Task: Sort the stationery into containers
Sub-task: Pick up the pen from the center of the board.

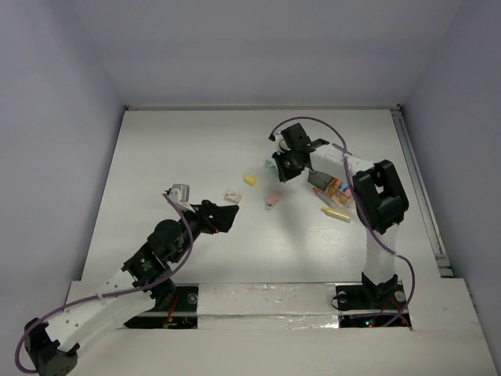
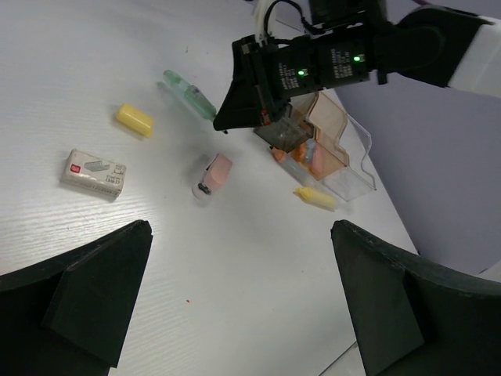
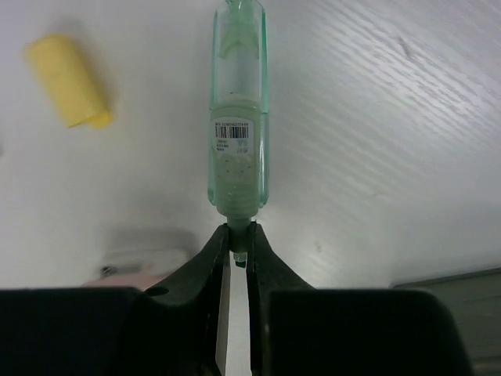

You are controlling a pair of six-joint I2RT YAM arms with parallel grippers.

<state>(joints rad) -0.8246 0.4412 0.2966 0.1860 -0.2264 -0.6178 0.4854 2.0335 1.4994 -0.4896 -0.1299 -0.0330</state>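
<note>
A translucent green piece (image 3: pixel 239 117) is held up off the table, and my right gripper (image 3: pixel 239 241) is shut on its narrow near tip. From above, that gripper (image 1: pixel 279 168) sits just left of the containers (image 1: pixel 333 186), a row of joined bins holding orange and blue pieces. A yellow piece (image 1: pixel 250 179), a pink piece (image 1: pixel 272 200) and a grey-white block (image 1: pixel 232 195) lie loose between the arms. Another yellow piece (image 1: pixel 337 212) rests in front of the bins. My left gripper (image 2: pixel 241 235) hangs open over bare table, left of the pink piece (image 2: pixel 214 174).
The table is white with walls at the back and sides. A rail (image 1: pixel 419 180) runs along the right edge. The right arm's forearm (image 2: pixel 438 43) reaches over the bins (image 2: pixel 344 153).
</note>
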